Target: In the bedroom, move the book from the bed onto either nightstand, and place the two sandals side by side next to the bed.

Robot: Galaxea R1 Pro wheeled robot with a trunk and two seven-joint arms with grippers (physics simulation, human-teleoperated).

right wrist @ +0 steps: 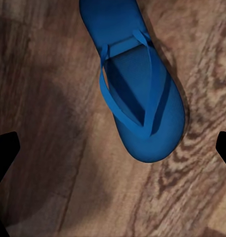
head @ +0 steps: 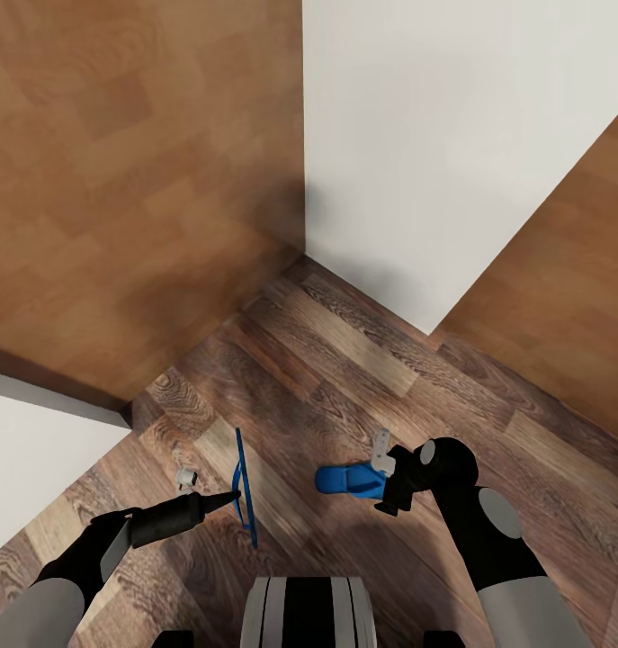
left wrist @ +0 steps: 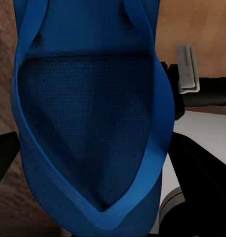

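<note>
Glossy black arms with grey forearm shells, black-and-white striped trunk [head: 309, 612] below

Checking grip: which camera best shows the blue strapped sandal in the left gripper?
The left wrist view: the blue strapped sandal looms close, sole and straps clear. The head view shows it edge-on at the left gripper.

No readable text, label or number (sandals plain blue)
</note>
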